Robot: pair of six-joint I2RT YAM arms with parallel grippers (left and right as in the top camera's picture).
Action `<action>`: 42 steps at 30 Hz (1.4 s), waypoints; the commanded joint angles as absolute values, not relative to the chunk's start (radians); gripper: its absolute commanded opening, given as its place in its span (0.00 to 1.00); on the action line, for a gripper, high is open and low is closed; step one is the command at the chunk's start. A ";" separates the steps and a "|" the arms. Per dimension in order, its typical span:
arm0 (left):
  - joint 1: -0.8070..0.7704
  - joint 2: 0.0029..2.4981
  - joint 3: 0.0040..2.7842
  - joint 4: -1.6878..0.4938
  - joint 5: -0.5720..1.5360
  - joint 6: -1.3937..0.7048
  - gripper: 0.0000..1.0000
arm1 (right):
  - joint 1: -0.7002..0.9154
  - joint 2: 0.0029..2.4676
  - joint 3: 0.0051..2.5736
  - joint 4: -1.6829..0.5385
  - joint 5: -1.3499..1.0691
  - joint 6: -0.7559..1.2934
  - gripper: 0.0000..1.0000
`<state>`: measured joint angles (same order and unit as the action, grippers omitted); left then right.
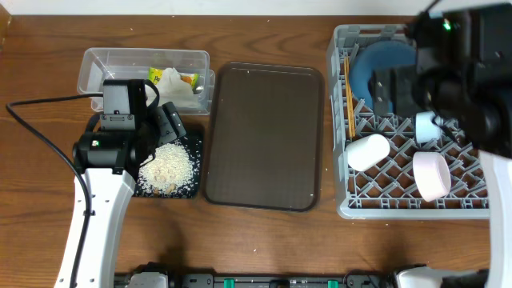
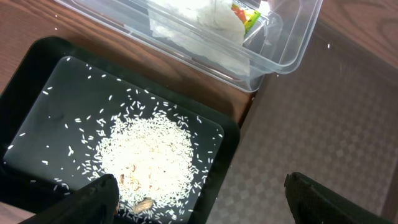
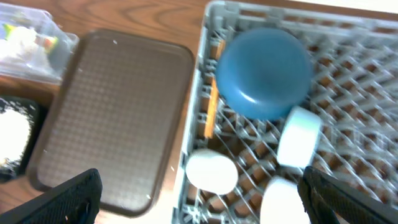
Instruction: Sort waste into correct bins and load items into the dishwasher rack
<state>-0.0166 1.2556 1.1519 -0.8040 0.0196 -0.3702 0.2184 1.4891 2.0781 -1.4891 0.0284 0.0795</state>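
Loose white rice (image 2: 149, 155) lies piled in the black tray (image 2: 37, 81). The clear tub (image 2: 286, 43) behind it holds the crumpled napkin (image 2: 199, 18) and the yellow-orange wrapper (image 2: 245, 15). My left gripper (image 2: 199, 205) is open and empty, above the tray's right edge; it also shows in the overhead view (image 1: 164, 122). The grey rack (image 1: 342, 204) holds the dark-blue bowl (image 1: 384, 64), chopsticks (image 1: 349, 96), a white cup (image 1: 366, 152), a pale cup (image 1: 426, 128) and another pale cup (image 1: 432, 174). My right gripper (image 3: 199, 199) is open and empty above the rack's left side.
The brown serving tray (image 1: 264, 136) lies between the black tray and the rack, with nothing on it. A black cable (image 1: 40, 120) runs across the table at the left. The right arm (image 1: 472, 72) covers the rack's far right corner.
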 commanded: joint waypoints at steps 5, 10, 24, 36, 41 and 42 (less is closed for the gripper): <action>-0.012 1.261 1.163 -0.804 0.015 -0.376 0.88 | 0.182 1.343 2.074 -1.573 0.162 0.156 0.99; -0.012 1.261 1.163 -0.804 0.015 -0.376 0.88 | 0.138 1.228 1.989 -1.451 0.179 0.159 0.99; -0.012 1.261 1.163 -0.804 0.015 -0.376 0.88 | 0.009 0.633 0.857 -0.441 -0.061 0.039 0.99; -0.012 1.261 1.163 -0.804 0.015 -0.376 0.88 | 0.018 0.182 0.157 -0.032 -0.061 0.081 0.99; -0.012 1.261 1.163 -0.804 0.015 -0.376 0.88 | 0.048 0.077 0.027 0.020 -0.057 0.081 0.99; -0.012 1.261 1.163 -0.804 0.015 -0.376 0.88 | 0.052 0.058 0.008 0.030 -0.057 0.081 0.99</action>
<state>-0.0166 1.2560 1.1522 -0.8040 0.0200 -0.3702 0.0315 0.1040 0.0418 0.0090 -0.0528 0.0677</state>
